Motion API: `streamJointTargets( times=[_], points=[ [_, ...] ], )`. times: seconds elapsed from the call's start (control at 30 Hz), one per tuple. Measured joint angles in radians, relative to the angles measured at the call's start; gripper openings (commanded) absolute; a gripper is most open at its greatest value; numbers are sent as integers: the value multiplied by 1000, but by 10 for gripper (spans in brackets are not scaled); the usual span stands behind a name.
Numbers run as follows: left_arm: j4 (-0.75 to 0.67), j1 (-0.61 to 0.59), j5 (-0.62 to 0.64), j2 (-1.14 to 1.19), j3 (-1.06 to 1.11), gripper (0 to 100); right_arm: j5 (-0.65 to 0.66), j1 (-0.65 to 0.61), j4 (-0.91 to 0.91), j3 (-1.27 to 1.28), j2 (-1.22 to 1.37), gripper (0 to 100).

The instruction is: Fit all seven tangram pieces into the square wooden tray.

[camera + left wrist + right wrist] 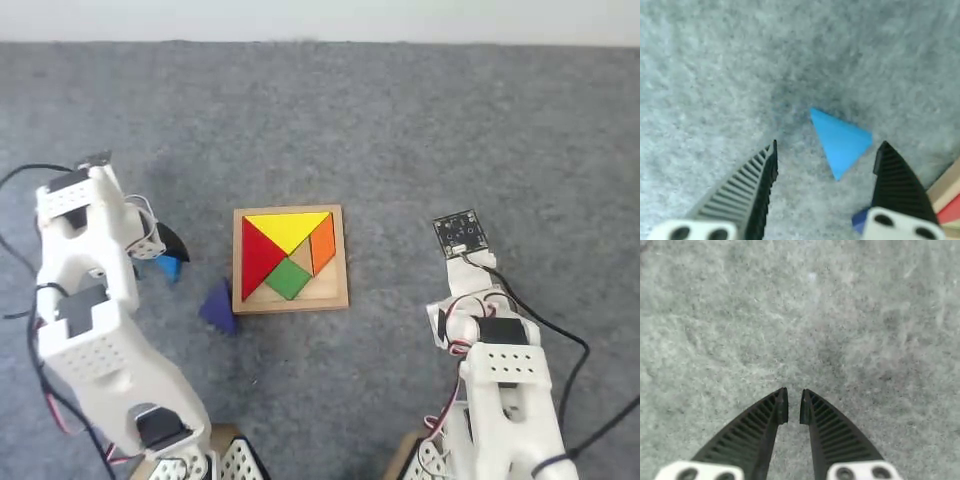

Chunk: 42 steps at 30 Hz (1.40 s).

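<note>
Tangram pieces: four lie in the square wooden tray (328, 292), while a light blue triangle (841, 141) sits on the grey carpet (450, 130) off the tray's left side, between the widely spread jaws of the left gripper (828, 148). Closing on its slanted edges could squirt the flat piece sideways. The right gripper (793, 405), nearly closed and empty, hangs over bare carpet.

Tangram colours on mottled grey carpet (450, 130).
Tray (290, 306) tan wood; yellow triangle (288, 228), red triangle (257, 262), orange piece (323, 245), green square (289, 279), light blue triangle (841, 141), dark blue-purple piece (219, 307).
</note>
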Motion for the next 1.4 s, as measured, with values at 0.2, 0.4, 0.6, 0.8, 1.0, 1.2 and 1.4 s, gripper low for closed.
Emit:
streamJointTargets(
  times=[0.2,0.4,0.6,0.8,1.0,1.2,1.4],
  points=[
    [-9,0,2,0,0,294,0,0,0,0,0,65],
    [-8,54,66,86,-55,293,0,0,0,0,0,65],
    [37,69,107,157,-146,224,0,0,0,0,0,65],
    [58,83,91,167,-181,172,0,0,0,0,0,65],
    [68,86,43,170,-190,152,0,0,0,0,0,65],
    [87,86,34,170,-195,152,0,0,0,0,0,65],
    [130,86,28,180,-216,60,0,0,0,0,0,65]
  ],
)
